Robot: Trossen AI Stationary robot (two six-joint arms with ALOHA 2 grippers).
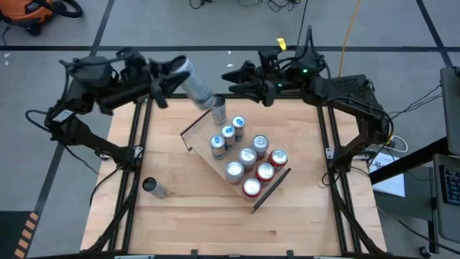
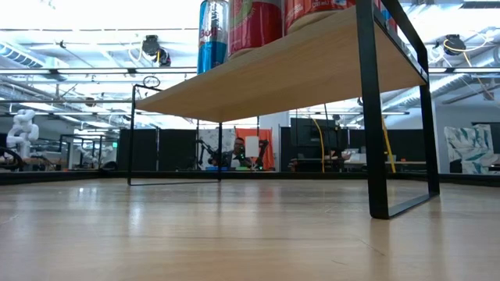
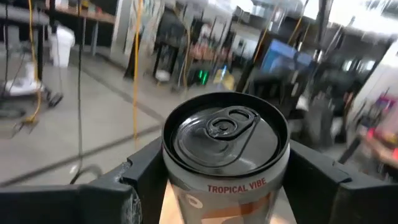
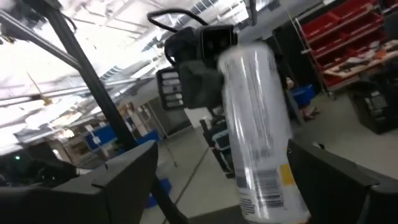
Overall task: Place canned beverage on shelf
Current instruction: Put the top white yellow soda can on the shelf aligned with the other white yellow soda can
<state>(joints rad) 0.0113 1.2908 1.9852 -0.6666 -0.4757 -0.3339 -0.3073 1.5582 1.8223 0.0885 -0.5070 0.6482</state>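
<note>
Shelf [image 1: 215, 167] mid-table, angled: ten cans on top. Eleventh, silver can [image 1: 218, 111] [image 1: 213, 105], above its far corner, clamped by left gripper. Right gripper [image 1: 233, 79] nearby, fingers spread, empty. One can [image 1: 153, 187] standing on tabletop [image 1: 180, 223].

The shelf [image 1: 208, 155] is a pale, smooth wood board with a matt finish, carried on thin black metal rails [image 2: 373, 117] (flat-coated, no shine). The table [image 1: 194, 216] is light wood with visible grain and a slight sheen in the low view, framed in black metal. The can [image 3: 225, 152] in the left gripper [image 3: 217, 186] has a glossy dark metal lid and smooth printed wall, while the gripper fingers [image 3: 323, 180] look like matt black plastic.
</note>
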